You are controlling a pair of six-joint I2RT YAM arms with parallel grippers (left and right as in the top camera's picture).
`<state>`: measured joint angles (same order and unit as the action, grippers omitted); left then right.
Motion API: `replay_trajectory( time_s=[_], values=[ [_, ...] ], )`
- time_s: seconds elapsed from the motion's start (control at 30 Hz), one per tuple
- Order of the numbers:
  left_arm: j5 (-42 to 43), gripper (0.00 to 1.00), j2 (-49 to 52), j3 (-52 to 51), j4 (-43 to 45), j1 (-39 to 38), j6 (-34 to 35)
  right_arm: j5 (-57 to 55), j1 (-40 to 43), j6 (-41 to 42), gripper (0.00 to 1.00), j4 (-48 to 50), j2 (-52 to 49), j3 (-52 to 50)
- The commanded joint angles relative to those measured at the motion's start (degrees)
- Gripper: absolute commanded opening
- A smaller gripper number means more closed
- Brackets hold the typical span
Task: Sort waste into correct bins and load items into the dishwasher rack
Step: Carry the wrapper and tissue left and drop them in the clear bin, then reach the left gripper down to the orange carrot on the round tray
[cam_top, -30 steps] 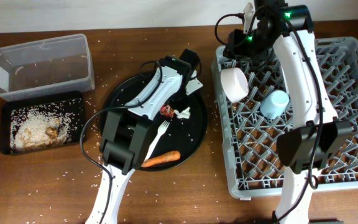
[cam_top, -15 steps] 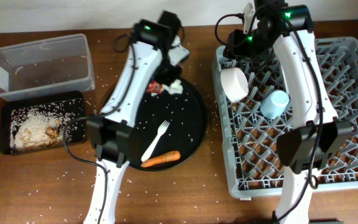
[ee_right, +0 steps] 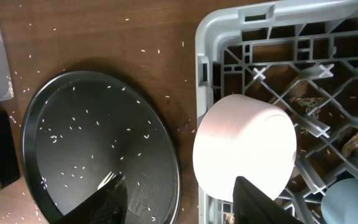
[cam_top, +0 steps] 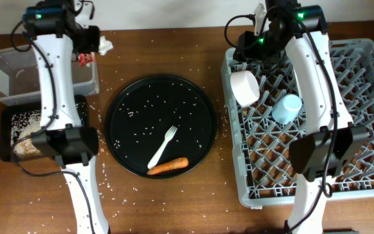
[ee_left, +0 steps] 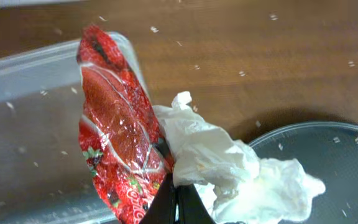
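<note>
Large square grey plastic dishwasher rack (cam_top: pixel 362 149) on the right of the surface (cam_top: pixel 193 201), clear rectangular plastic tub (cam_top: pixel 18 71) on the left. Small white bowl (cam_top: pixel 244 88) sits at rack's left edge. Only the right wrist view shows right fingers (ee_right: pixel 112 202) apart above it. Left fingers (ee_left: pixel 161 210) clamped on red crumpled wrapper (ee_left: pixel 114 143) and white crumpled napkin (ee_left: pixel 219 158) over tub's right rim. The pinch shows best in the left wrist view.

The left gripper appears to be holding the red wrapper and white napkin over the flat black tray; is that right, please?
Not quite: the left gripper holds the red wrapper and white napkin over the end of the clear tub, not the flat black tray, as the left wrist view shows.
</note>
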<state>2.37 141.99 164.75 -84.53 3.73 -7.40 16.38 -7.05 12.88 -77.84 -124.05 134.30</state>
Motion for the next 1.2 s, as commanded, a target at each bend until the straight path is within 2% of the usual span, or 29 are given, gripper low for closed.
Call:
replay_trajectory(
  time_s=[0.0, 0.13, 0.4, 0.57, 0.6, 0.63, 0.67, 0.7, 0.8, 0.93, 1.0, 1.07, 1.17],
  values=[
    [0.0, 0.00, 1.1, 1.1, 2.8, 2.5, 1.5, -0.3, 0.3, -0.5, 0.54, 0.0, 1.0, 1.0],
    [-4.0, 0.00, 3.4, 1.1, 4.9, 4.4, 6.5, -0.3, 0.3, -0.6, 0.54, 0.1, 1.0, 1.0],
    [-7.9, 0.00, 10.6, 1.0, 11.8, 6.3, 9.0, -0.3, 0.3, -0.5, 0.54, 0.0, 1.0, 1.0],
    [-8.0, 0.00, 10.9, 1.0, 11.5, 8.3, 13.0, -0.3, 0.3, -0.5, 0.54, 0.2, 1.0, 1.0],
    [-7.8, 0.03, 10.9, 1.0, 10.9, 8.5, 13.0, -0.3, 0.3, -0.5, 0.54, 0.3, 1.0, 1.0],
    [-7.8, 0.25, 10.9, 1.0, 10.3, 8.5, 13.0, -0.3, 0.3, -0.5, 0.54, 0.3, 1.0, 1.0],
    [-7.8, 0.53, 10.9, 1.0, 9.9, 8.5, 13.0, -0.3, 0.3, -0.6, 0.54, 0.3, 1.0, 1.0],
    [-7.8, 0.67, 10.9, 1.0, 9.6, 8.5, 13.0, -0.3, 0.3, -0.6, 0.54, 0.3, 1.0, 1.0],
    [-7.8, 0.75, 10.2, 1.1, 9.0, 8.5, 13.0, -0.3, 0.3, -0.6, 0.54, 0.2, 1.0, 1.0],
    [-7.6, 0.75, 5.6, 1.6, 5.9, 8.5, 12.5, -0.3, 0.3, -0.6, 0.54, 0.2, 1.0, 1.0],
    [-6.3, 0.76, 1.6, 1.6, 2.6, 8.0, 9.0, -0.3, 0.3, -0.6, 0.54, 0.2, 1.0, 1.0],
    [-6.2, 0.76, -2.4, 1.6, -1.4, 7.3, 9.0, -0.3, 0.3, -0.6, 0.54, 0.2, 1.4, 1.0],
    [1.8, 0.75, -6.1, 1.6, -7.5, 3.7, 2.0, 0.0, 0.4, -3.5, 0.64, 0.2, 4.3, 1.0]
  ],
)
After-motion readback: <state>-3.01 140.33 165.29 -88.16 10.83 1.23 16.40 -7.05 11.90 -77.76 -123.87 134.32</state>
